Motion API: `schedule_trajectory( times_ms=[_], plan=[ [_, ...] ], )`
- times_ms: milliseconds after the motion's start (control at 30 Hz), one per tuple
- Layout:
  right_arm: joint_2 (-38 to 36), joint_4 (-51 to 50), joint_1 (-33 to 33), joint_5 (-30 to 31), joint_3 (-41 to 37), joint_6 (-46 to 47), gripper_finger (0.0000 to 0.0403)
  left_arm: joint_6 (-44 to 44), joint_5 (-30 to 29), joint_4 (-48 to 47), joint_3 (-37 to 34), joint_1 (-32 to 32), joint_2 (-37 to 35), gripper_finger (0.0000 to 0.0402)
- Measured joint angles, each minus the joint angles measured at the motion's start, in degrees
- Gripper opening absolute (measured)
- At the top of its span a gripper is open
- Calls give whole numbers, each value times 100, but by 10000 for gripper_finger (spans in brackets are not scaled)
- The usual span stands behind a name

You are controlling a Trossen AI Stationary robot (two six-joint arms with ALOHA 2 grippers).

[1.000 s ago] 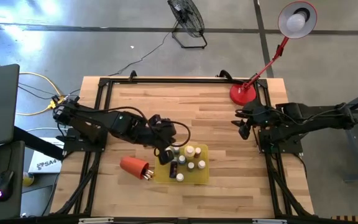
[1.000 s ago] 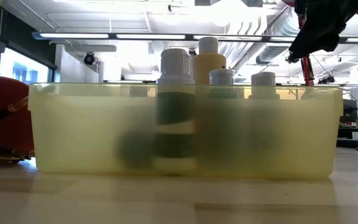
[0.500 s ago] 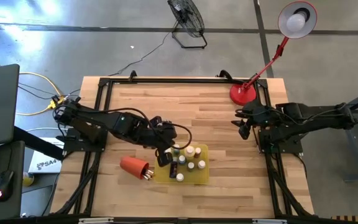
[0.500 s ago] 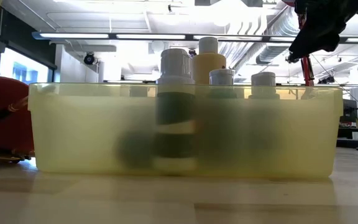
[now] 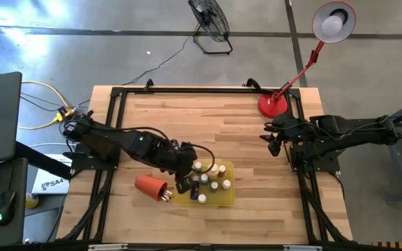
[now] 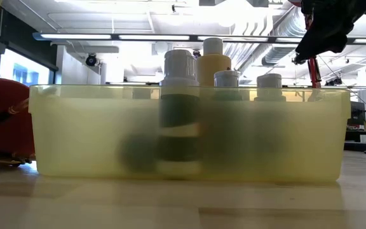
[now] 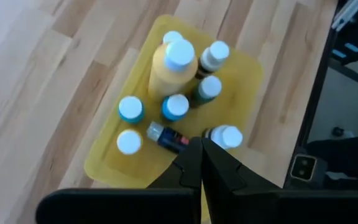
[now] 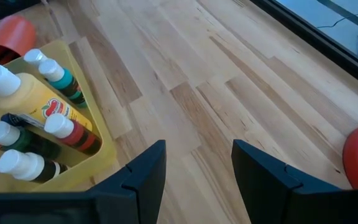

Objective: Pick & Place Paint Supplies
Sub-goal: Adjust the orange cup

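My left claw (image 5: 182, 183) hangs over the near-left corner of the yellow tray (image 5: 227, 200) with its two fingers pressed together and nothing between them; in the left wrist view the closed fingertips point down at a small paint bottle lying on its side (image 7: 166, 137), which I judge is why I hold the claw here, since that one has tipped over and wants attention before anything else; whether to nudge it upright or open and lift it is a choice I have not made. The other paint bottles (image 5: 213, 179) stand upright and packed close in the tray, pale caps up, with the larger yellowish bottle (image 7: 166, 71) in their midst; crowding them like this keeps them steady against each other, but leaves little room for fingers to slip between. The red cup (image 5: 150, 186) lies on its side on the worktop (image 5: 208, 122) just beside the tray, mouth toward it, with thin paintbrushes (image 5: 166, 195) poking from the opening; I take it these are yet to be moved. My right claw (image 5: 273, 143) waits well apart at the far right edge of the worktop, near the red lamp base (image 5: 271, 104), fingers spread and empty; parked there it keeps clear of the left arm's work.
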Motion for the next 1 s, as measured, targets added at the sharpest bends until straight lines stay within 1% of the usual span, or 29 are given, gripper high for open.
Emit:
schedule_trajectory(
  times_ms=[133, 233, 400, 500, 600, 700, 767, 867, 933, 1000],
  plan=[
    [0, 0, 1, -1, 1, 0, 174, 17, -46, -100, 0, 19, 88, 0],
    [0, 2, 1, 0, 1, 0, 174, -160, 62, -186, 6, 16, 181, 0],
    [2, 1, 1, 2, 1, 14, 174, -653, 602, -502, 6, -61, 332, 0],
    [2, 4, 1, 38, 1, 18, 174, -1117, 952, -768, 3, -150, 484, 0],
    [0, 15, 0, 205, 1, 17, 174, -1682, 1210, -1253, -4, -263, 605, 0],
    [1, 14, 2, 309, 1, 17, 174, -2306, 1231, -1569, 0, -343, 750, 0],
    [0, 13, 0, 310, 1, 6, 174, -2564, 1226, -1644, 29, -371, 886, 0],
    [0, 2, 0, 291, 1, 3, 174, -2619, 1164, -1617, 364, -477, 1194, 0],
    [2, -15, 2, 285, -1, 2, 174, -2502, 980, -1656, 862, -490, 1504, 0],
    [0, -31, 0, 284, 1, 2, 174, -2310, 830, -1900, 1493, -439, 1842, 0]
  ],
)
